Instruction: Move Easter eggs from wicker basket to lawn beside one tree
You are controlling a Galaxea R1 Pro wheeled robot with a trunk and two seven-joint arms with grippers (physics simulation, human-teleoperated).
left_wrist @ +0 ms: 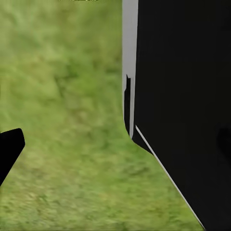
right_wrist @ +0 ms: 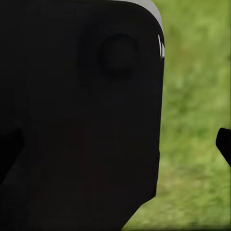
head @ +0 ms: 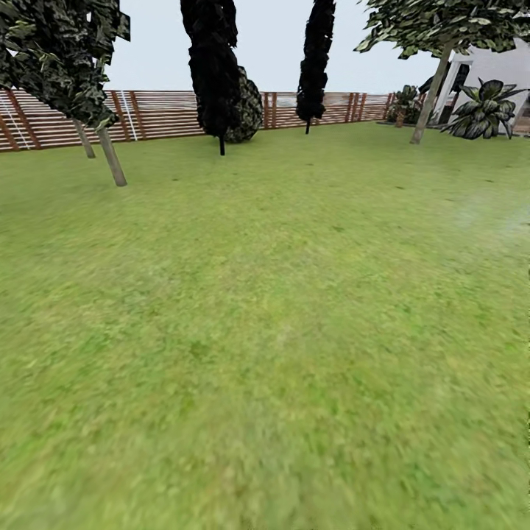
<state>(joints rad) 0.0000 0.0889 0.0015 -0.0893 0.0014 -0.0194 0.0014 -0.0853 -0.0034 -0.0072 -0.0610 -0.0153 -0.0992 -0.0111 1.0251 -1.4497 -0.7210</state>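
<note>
Your head camera looks out over the lawn (head: 265, 331), a wide sweep of mottled green grass that takes up the lower three quarters of the frame. Along the top runs the brown slatted fence (head: 162, 112), closing off the garden. Two thin-trunked leafy trees (head: 110, 154) lean at the upper left, two dark narrow trees (head: 215, 66) stand at the upper middle with a round bush (head: 246, 107) just behind the left one, and a pale-trunked tree (head: 428, 96) rises at the upper right. Beside that one, at the right edge, you can see a broad-leaved plant (head: 482, 110) and part of a white house (head: 500, 66).

In your left wrist view, a big black body with a pale grey edge (left_wrist: 183, 106) covers the right half of the frame, and grass lies behind it. One dark fingertip (left_wrist: 9, 147) of the left pincer pokes in at the lower left; how far that pincer is open, I cannot tell.

In your right wrist view, a similar black body (right_wrist: 77, 115) takes the left two thirds, with grass at the right. A dark fingertip (right_wrist: 224, 144) of the right pincer shows at the right edge; its opening cannot be judged either.
</note>
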